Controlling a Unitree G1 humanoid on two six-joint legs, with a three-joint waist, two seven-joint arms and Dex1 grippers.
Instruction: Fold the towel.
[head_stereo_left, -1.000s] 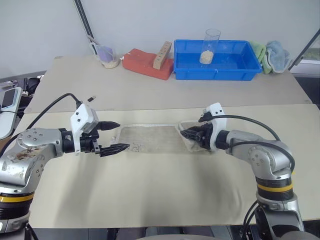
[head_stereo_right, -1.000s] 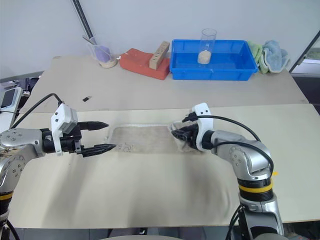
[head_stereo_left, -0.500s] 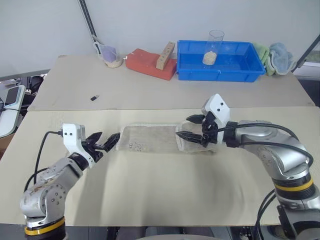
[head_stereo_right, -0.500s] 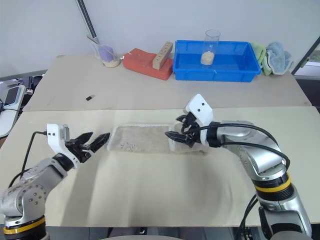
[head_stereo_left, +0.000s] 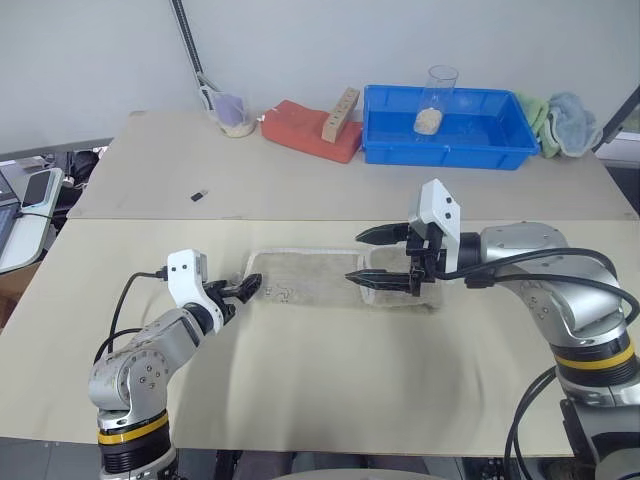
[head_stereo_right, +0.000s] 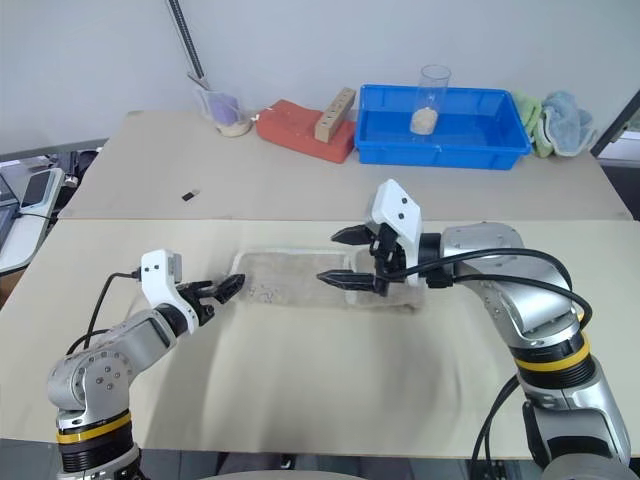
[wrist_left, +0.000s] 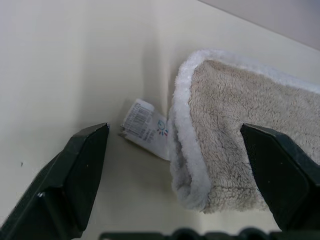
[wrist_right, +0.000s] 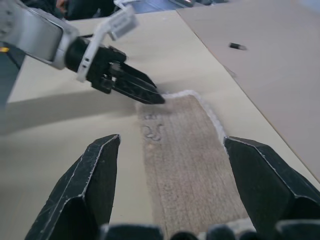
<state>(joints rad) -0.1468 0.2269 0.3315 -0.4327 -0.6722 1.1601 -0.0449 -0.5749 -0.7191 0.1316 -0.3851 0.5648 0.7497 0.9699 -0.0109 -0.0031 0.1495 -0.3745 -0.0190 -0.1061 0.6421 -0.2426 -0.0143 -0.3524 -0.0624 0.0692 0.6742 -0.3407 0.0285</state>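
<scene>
**Both grippers regrouping at the towel's ends**

The towel (head_stereo_left: 335, 283) is lying partly folded mid-tabletop. The left gripper (head_stereo_left: 243, 291), fingers spread, has dropped to its tagged corner; the right gripper (head_stereo_left: 375, 256), now spread and empty, is lifting off the opposite end, suggesting a fresh grasp.

Blue bin (head_stereo_left: 447, 125), red block (head_stereo_left: 310, 128), glass (head_stereo_left: 435, 100)

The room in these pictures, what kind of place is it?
Probably a robot test lab, not a home. Plain work tables stand against a bare wall, and practice props line the back: a blue bin and a red block, with a towel laid out for folding in front.
</scene>
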